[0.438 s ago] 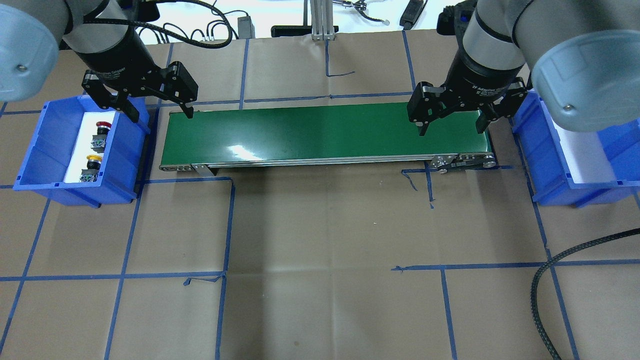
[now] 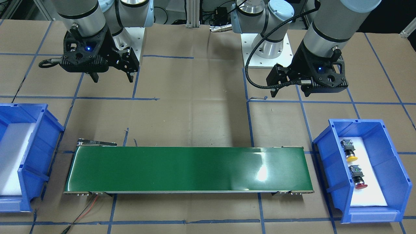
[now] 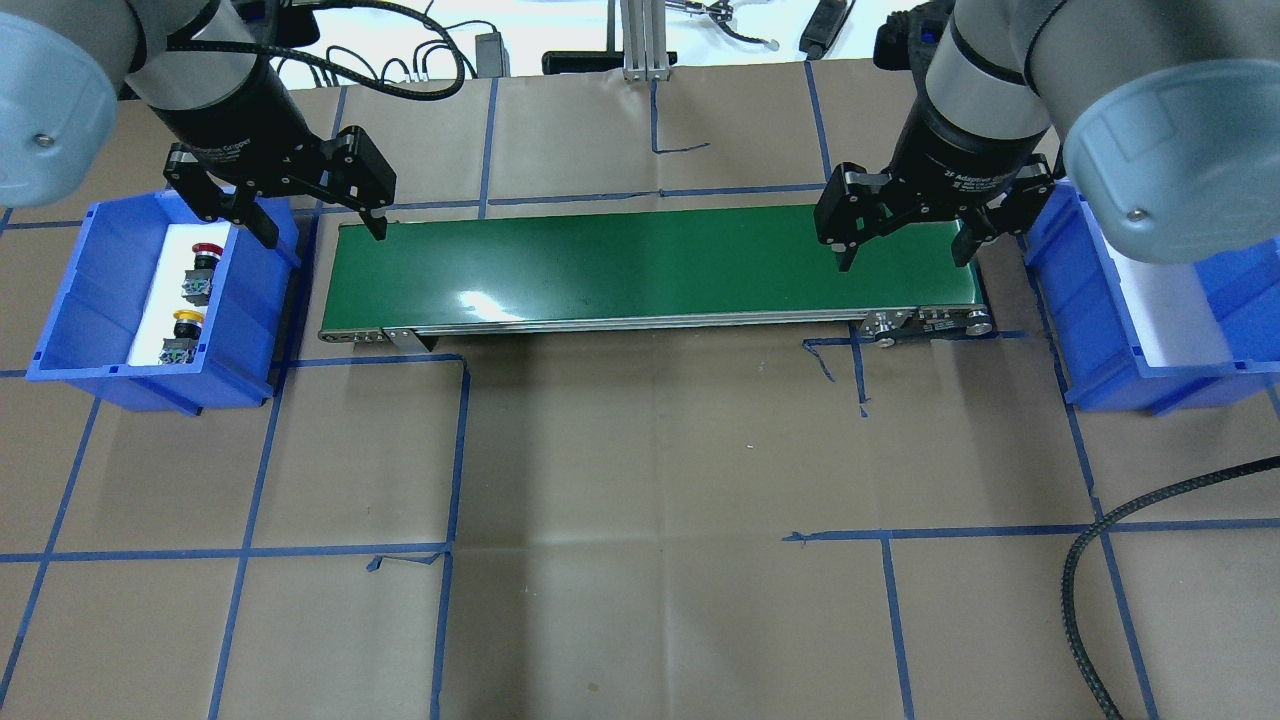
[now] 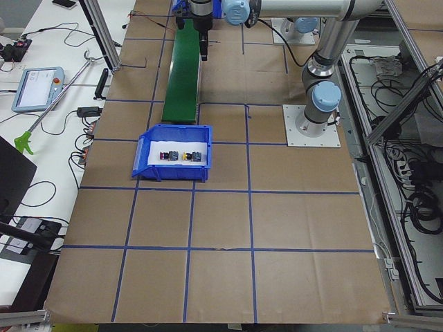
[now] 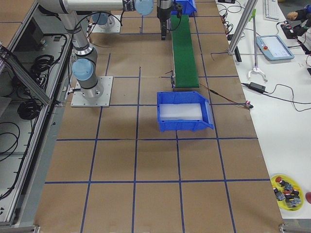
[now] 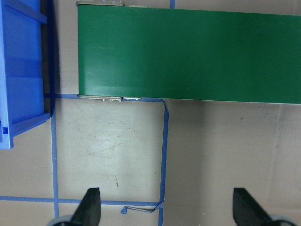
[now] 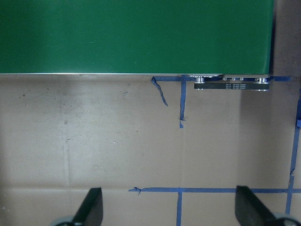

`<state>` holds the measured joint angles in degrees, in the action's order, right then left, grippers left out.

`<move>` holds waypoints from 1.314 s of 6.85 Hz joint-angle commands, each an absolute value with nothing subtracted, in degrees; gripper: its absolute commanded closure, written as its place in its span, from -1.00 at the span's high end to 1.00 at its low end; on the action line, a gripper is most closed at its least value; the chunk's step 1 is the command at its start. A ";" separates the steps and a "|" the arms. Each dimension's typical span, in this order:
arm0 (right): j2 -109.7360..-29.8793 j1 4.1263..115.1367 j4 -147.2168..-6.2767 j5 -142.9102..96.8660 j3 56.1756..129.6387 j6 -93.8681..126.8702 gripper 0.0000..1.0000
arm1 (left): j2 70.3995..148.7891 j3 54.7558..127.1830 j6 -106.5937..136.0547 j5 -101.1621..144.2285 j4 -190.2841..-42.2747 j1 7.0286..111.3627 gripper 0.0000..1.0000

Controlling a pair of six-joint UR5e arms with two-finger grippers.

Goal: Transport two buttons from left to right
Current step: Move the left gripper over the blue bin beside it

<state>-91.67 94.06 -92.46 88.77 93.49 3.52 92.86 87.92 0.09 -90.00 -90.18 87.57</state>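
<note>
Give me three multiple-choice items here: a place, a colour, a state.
1. Where do the red button and the yellow button lie? A) on the bare table B) in the blue bin on the robot's left C) in a gripper
2. What colour is the belt? A) green B) black C) grey
3. The left gripper is: A) shut on a button B) shut, empty C) open, empty

1 B: both lie inside it. 2 A: its surface is green. 3 C: its jaws stand apart, nothing between.
</note>
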 commanded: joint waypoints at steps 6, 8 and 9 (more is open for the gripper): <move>-91.58 94.04 -92.55 88.59 93.52 3.52 1.00 | 95.44 86.49 -16.80 -89.74 -90.09 69.86 1.00; -91.58 94.13 -92.55 88.59 93.43 3.52 1.00 | 99.12 86.40 -27.22 -89.65 -88.35 60.42 1.00; -91.58 94.13 -92.64 88.59 93.51 3.52 1.00 | 100.97 86.66 -29.68 -89.65 -85.20 58.03 1.00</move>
<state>-91.59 94.12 -92.59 88.60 93.49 3.51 98.77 86.50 -25.92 -89.68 -88.01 61.86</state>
